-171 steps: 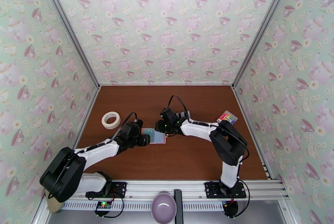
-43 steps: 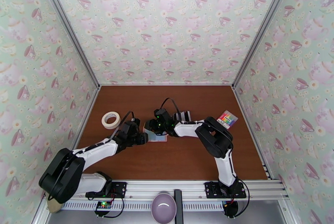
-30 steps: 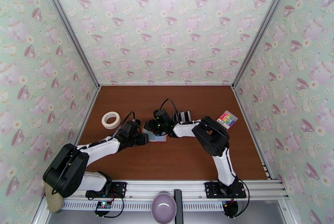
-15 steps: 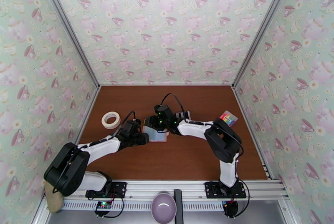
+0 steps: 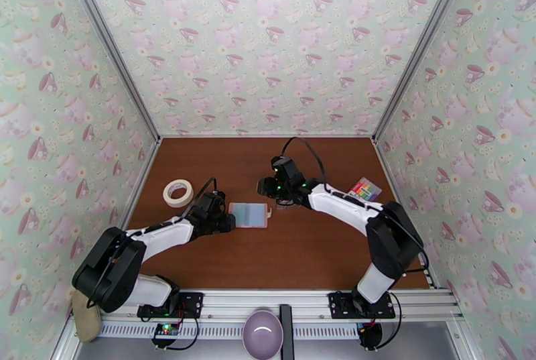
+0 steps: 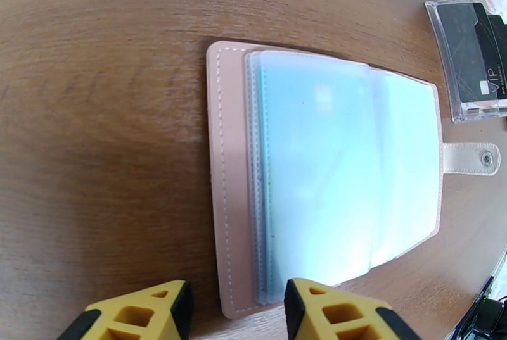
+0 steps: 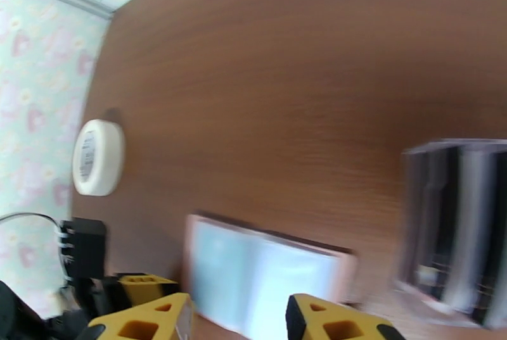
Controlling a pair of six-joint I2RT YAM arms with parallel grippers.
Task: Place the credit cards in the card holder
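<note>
Left wrist view is showing the card holder (image 6: 323, 170) lying open and flat on the worktop (image 6: 95, 113). Its pale blue sleeves are facing up and its snap tab (image 6: 472, 158) is pointing toward the clear stand (image 6: 443, 62), where the credit cards (image 6: 474, 50) are standing on edge, just beside the holder but not touching it. The left gripper (image 6: 234, 316) is hovering at the holder's near edge, its jaws standing moderately apart and gripping nothing. One fingertip (image 6: 329, 309) is overlapping the sleeve edge, though whether it is pressing down I cannot tell. In the blurred right wrist view the right gripper (image 7: 237, 319) is hanging above the holder, jaws likewise parted and empty, with the stand off to one side. A card is showing faintly through the sleeves, so the task is looking to be under way: the holder is lying opened and another card is waiting to be fetched. The next move is calling for the right arm to reach over the stand, narrow its jaws across a single thin card edge and lift it straight out, with the left arm pinning the holder flat.
</note>
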